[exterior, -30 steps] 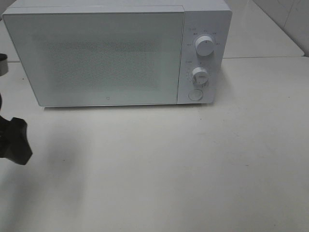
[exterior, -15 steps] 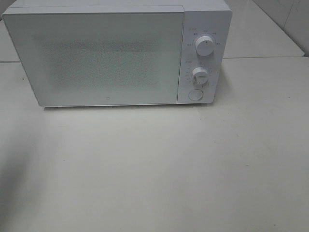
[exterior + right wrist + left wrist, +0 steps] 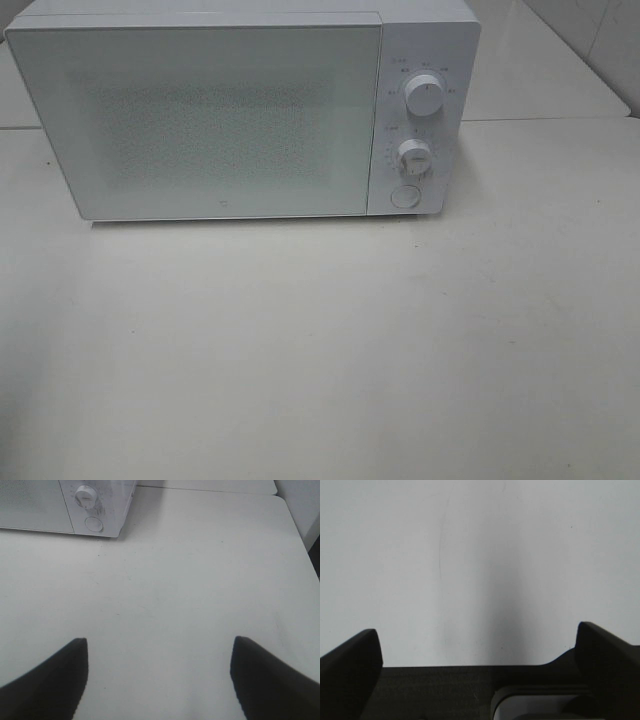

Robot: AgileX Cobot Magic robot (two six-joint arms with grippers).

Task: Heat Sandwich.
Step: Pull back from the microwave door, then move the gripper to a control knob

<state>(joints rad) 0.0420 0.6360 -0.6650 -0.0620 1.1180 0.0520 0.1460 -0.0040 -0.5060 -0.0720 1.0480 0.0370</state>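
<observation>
The sandwich is out of view in every frame. A white microwave (image 3: 240, 110) stands at the back of the table with its door shut; its corner with a dial also shows in the right wrist view, microwave (image 3: 95, 505). Neither arm appears in the exterior high view. In the left wrist view my left gripper (image 3: 479, 645) is open, its dark fingers wide apart over bare white surface with nothing between them. My right gripper (image 3: 159, 652) is open too, hovering over the bare tabletop a good way in front of the microwave's control side.
Two round dials (image 3: 423, 97) and a round button (image 3: 404, 196) sit on the microwave's right panel. The white table (image 3: 320, 350) spreads in front of it. The table's right edge (image 3: 295, 525) shows in the right wrist view.
The dark left arm that stood at the left edge of the exterior high view a second ago has gone out of that view. The microwave has not moved.
</observation>
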